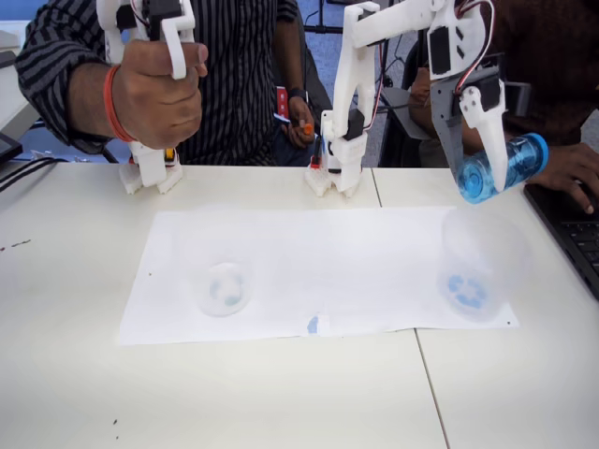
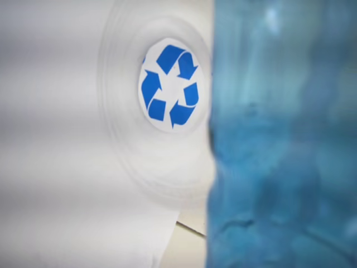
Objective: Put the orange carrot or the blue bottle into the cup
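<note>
Nearest in the fixed view, left cup point(image 1: 223, 285) on the paper point(image 1: 309, 271), pale mark on base, nothing inside; right cup point(image 1: 473, 271) with blue recycling arrows point(image 2: 169, 85), also nothing inside. Above that cup, gripper point(image 1: 487, 140) clamped on the bottle point(image 1: 501, 168), tilted, held in the air.

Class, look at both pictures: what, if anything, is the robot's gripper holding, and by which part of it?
The gripper holds the blue bottle, clamped across the middle of its body. The bottle lies tilted in the air above the cup.
</note>
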{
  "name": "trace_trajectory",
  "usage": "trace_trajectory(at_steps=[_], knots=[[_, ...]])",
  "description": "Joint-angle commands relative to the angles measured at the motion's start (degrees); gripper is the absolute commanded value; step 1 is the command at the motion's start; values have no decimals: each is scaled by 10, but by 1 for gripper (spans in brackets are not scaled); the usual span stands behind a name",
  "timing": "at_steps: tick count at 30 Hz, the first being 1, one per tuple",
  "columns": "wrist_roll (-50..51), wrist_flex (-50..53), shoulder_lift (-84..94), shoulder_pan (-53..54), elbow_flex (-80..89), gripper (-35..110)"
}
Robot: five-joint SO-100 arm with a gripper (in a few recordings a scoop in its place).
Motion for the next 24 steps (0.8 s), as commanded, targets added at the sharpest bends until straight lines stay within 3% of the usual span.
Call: trace_trajectory(at_steps=[1, 12, 24], knots=[[-3, -4, 26, -4, -79, 19], [-9, -4, 26, -4, -79, 40], [-10, -4, 27, -3, -79, 41]])
